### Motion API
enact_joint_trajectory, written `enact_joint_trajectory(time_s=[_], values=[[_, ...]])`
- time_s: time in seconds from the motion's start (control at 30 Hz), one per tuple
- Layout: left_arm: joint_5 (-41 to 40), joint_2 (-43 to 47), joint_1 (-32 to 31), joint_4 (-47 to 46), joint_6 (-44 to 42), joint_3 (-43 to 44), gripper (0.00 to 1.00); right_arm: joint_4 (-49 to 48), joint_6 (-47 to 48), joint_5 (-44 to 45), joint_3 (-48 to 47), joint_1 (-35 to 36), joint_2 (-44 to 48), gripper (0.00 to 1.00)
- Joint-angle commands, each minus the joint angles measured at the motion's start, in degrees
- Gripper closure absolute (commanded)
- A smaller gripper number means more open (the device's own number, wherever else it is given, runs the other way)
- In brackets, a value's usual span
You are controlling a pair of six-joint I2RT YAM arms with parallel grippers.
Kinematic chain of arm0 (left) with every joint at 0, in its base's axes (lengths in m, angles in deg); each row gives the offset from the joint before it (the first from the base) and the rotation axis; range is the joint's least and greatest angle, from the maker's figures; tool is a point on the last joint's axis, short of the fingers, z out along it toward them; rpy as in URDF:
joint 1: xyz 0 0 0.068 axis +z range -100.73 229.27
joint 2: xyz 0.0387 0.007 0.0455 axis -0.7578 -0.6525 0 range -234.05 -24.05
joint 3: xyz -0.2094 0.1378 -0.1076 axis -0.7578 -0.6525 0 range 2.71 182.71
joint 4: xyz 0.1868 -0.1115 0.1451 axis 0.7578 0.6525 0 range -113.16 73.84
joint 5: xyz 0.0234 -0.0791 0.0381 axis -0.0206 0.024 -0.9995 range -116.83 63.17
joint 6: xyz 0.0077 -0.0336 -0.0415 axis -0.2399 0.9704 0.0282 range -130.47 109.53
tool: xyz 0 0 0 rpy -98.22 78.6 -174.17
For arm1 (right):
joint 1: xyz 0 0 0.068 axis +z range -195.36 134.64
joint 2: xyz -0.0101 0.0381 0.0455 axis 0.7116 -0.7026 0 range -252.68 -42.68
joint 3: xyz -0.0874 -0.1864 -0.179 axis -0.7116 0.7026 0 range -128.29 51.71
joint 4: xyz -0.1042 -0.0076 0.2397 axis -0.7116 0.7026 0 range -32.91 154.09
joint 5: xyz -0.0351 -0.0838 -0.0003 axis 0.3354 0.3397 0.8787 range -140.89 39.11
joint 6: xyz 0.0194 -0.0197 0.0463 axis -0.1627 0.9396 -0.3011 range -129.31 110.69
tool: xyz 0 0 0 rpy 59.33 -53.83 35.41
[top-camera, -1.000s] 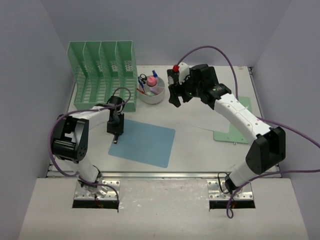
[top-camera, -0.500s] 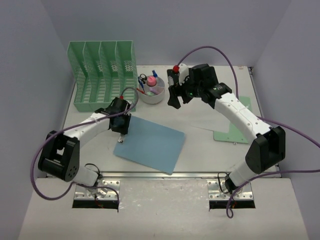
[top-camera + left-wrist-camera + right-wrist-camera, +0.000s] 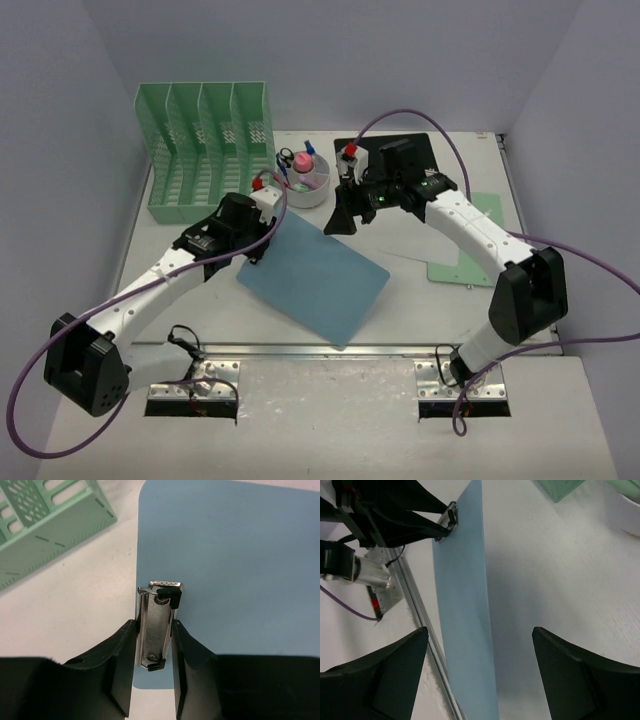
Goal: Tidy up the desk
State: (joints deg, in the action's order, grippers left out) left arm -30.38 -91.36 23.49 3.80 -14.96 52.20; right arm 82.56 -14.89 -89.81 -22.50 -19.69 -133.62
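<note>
Blue clipboard (image 3: 318, 280) now lies rotated, nearer the surface (image 3: 400, 315) centre than a second ago.
Top: surface spans beneath both arms.
Left wrist: left tool (image 3: 154, 630) pinches the clipboard's metal clip (image 3: 157, 625).
Right wrist: right tool (image 3: 477, 632) spread wide above the clipboard edge.

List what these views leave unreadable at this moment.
Top view: bowl contents, too small to identify.
Top view: black pad, partly covered by the right arm.
Top view: green sheet, partly covered by that arm.
Left wrist view: blue clipboard, far end cut off by the frame.
</note>
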Motion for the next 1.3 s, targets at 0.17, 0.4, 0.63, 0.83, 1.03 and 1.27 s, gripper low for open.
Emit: enact_joint_trajectory(time_s=[0.17,0.4,0.63,0.83,1.03,1.27], values=[[1.0,4.8,-5.5,-7.8,-5.3,-0.3,1.0,-9.5,-11.4,-11.8,-6.0,0.3,-7.0,0.24],[0.4,4.7,-9.0,-9.2,-8.0,-0.2,1.0,-6.7,-10.3,-10.6,-11.0,3.8,-13.2,0.31],[-0.9,3.3,-11.3,-10.3,-9.3,0.7,1.0,-6.4,-10.2,-10.6,-10.1,5.7,-15.6,0.57],[-2.2,3.2,-11.5,-10.8,-9.1,1.2,0.92,-6.1,-9.8,-12.2,-8.8,5.8,-14.8,0.99],[-5.0,7.7,-10.0,-10.1,-2.3,1.2,0.11,-8.9,-12.6,-17.4,-7.2,3.9,-11.2,0.99],[7.8,14.1,2.7,-6.6,5.8,6.7,0.0,-15.2,-18.6,-26.0,-5.3,-4.3,-6.6,0.99]])
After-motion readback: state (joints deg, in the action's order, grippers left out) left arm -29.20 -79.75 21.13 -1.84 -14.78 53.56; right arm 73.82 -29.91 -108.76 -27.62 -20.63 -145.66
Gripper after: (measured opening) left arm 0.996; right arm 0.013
